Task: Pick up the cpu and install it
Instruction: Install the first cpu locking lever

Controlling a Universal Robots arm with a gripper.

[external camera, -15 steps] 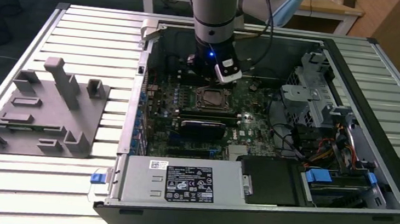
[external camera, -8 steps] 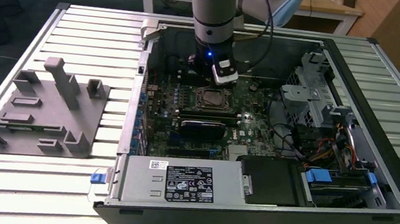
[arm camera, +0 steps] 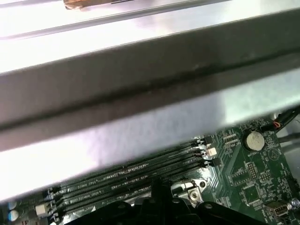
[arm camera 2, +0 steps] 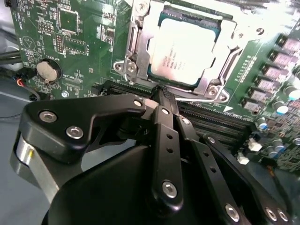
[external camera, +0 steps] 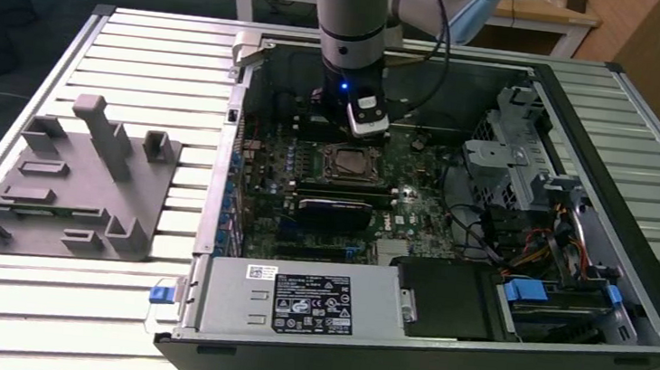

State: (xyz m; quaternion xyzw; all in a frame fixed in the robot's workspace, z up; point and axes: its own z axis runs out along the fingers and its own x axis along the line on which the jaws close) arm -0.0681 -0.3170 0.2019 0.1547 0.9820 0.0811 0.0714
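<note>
The small square cpu with its silvery-grey metal top (arm camera 2: 185, 51) lies seated in the dark metal socket frame (arm camera 2: 136, 47) on the green motherboard (external camera: 409, 188) inside the open black computer case (external camera: 646, 297). The black hand (arm camera 2: 161, 91) hangs just beside that socket above the memory slots (arm camera: 136, 176), its fingers (arm camera 2: 164, 136) pressed together and holding nothing. On the slatted metal surface (external camera: 88, 307), the grey moulded fixture (external camera: 69, 187) stands at the exterior view's left, well apart from the case.

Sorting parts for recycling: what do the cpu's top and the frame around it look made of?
The cpu top looks like matte silvery metal, with a soft, even sheen. The socket frame looks like brighter bare steel, glinting at its edges, though plating is possible.
</note>
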